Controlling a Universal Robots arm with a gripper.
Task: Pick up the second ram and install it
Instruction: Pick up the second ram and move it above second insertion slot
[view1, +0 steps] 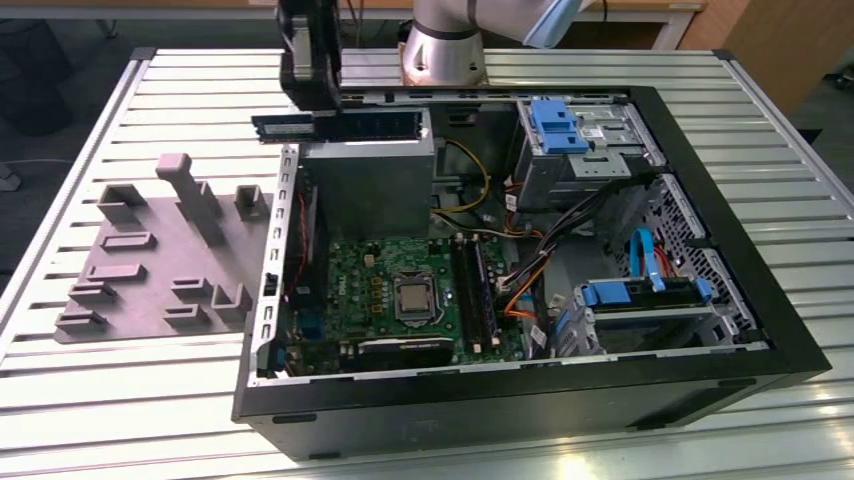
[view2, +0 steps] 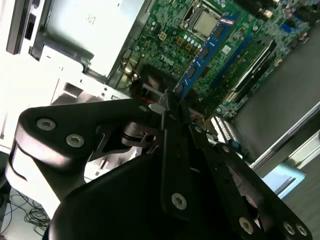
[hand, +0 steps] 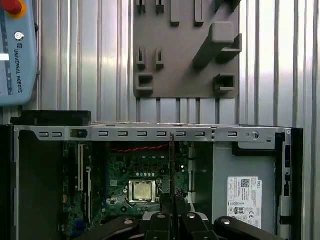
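Computer case (view1: 534, 400) lies open nearest us, motherboard (view1: 354, 265) bare inside. Over its far corner on the exterior view's left, the arm hangs vertical, gripper (view1: 320, 108) clamped near the middle of the second ram (view1: 380, 124), held level. Light, stiff, fragile, I'd say: edges only.
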